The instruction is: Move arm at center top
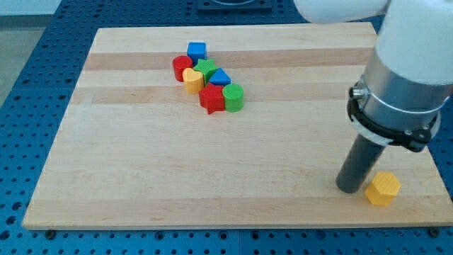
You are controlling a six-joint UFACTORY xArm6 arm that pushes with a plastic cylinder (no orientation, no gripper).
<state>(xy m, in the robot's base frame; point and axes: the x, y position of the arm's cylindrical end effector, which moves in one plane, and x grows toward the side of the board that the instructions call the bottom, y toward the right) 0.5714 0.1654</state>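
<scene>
The white and grey robot arm (pixel 396 78) is cut off by the view's top and right edges. The green star-shaped block (pixel 206 67) and blue triangular block (pixel 220 76) sit partly hidden by neighbouring blocks.

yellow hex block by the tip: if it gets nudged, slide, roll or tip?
Probably slides: the yellow hexagonal block sits flat on the smooth wooden board, squat, so tipping looks unlikely. Flat facets should stop rolling. My tip is right at its left side, so an off-centre push may spin it.

Pale smooth wooden board (pixel 233 163), matt plastic-looking yellow block (pixel 383 188), glossy white arm housing (pixel 417 49)
</scene>
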